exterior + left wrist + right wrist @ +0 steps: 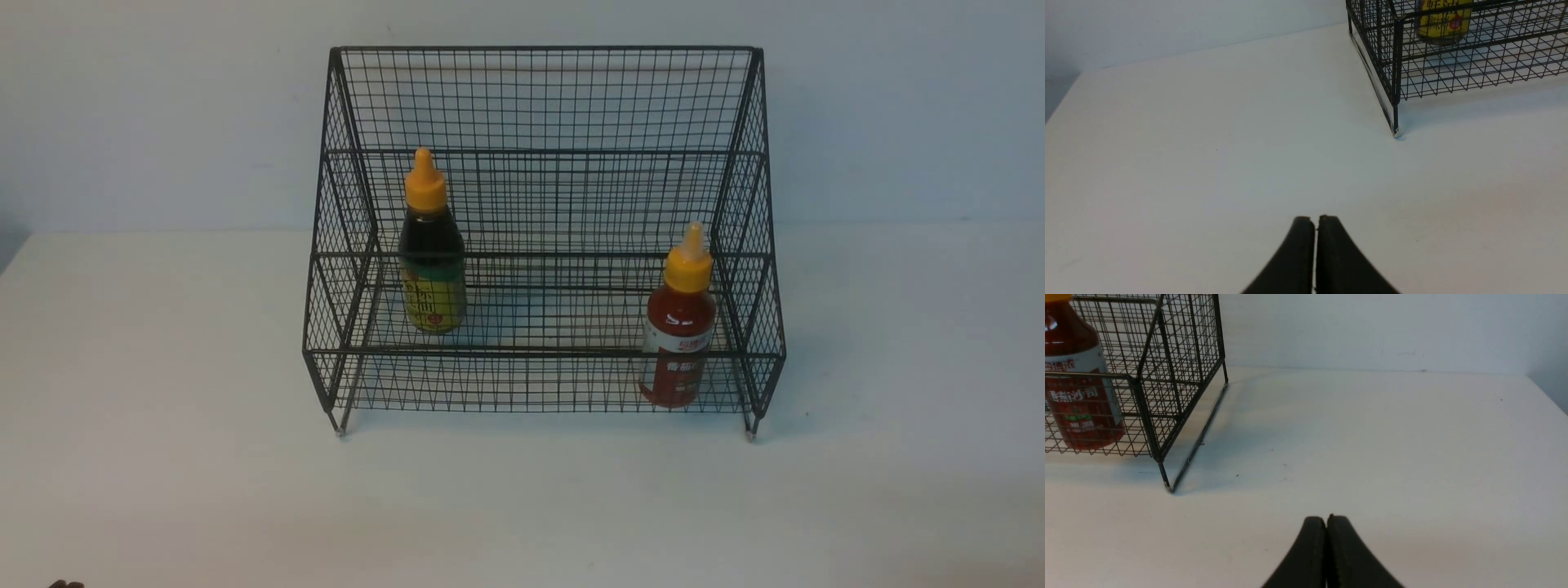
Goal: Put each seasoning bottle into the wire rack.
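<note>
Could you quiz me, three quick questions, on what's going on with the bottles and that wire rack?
1. True or false: both seasoning bottles stand upright inside the wire rack.
2. Which bottle sits on the rack's lower front tier? A) the dark bottle B) the red bottle
3. Fill in: the left gripper and the right gripper are both ____, holding nothing, over the white table.

Key: 1 true. 2 B; the dark one stands on the step behind, toward the robot's left. 3 shut.
</note>
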